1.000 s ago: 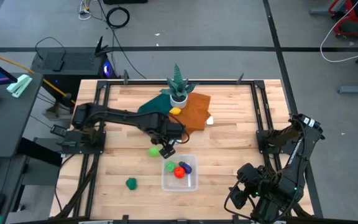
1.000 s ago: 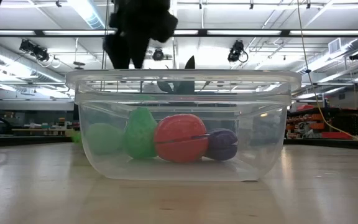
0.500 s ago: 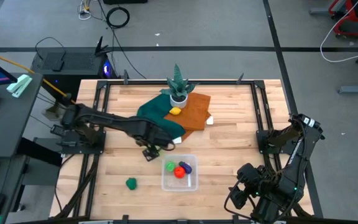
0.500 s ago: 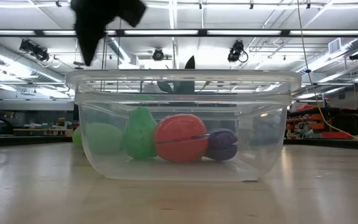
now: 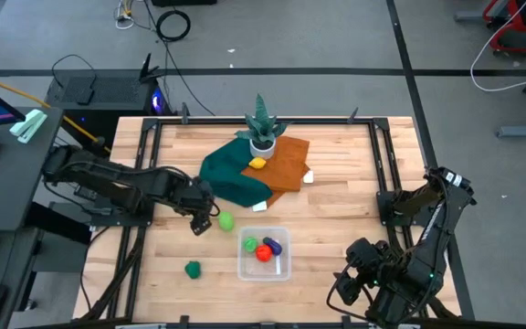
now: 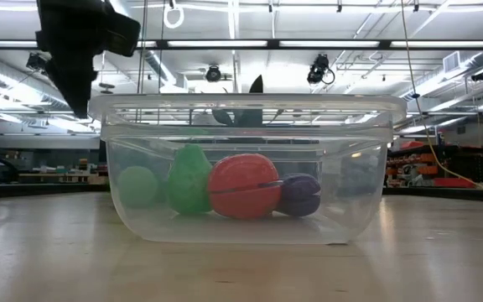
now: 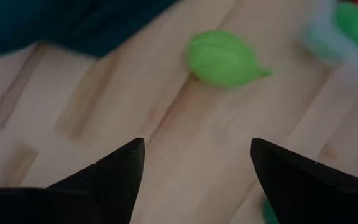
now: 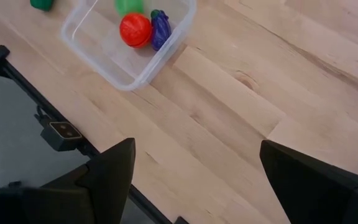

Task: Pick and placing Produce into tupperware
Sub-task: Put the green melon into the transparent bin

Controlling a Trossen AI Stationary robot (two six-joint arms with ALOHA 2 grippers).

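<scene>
A light green produce piece [image 5: 226, 220] [image 7: 225, 59] lies on the wood table, left of the clear tupperware [image 5: 265, 256] [image 6: 246, 168]. My left gripper [image 5: 200, 222] [image 7: 194, 162] hangs open above the table just left of that piece, touching nothing. In the tupperware lie a green [image 6: 189, 180], a red [image 6: 244, 186] and a purple piece [image 6: 298, 195]. A darker green piece [image 5: 193, 269] lies near the front left. A yellow piece [image 5: 257, 164] rests on the orange cloth. My right gripper [image 8: 194, 168] waits open at the near right.
A spiky plant in a white pot [image 5: 263, 130] stands at the table's far middle, on a teal cloth [image 5: 231, 178] and an orange cloth [image 5: 286, 164]. Black rails [image 5: 135, 210] frame the table's left and right sides. Bare wood lies right of the tupperware.
My left gripper has drawn back from beside the tupperware toward the table's left edge, passing over the light green piece and sinking a little. That piece lies where it lay.
</scene>
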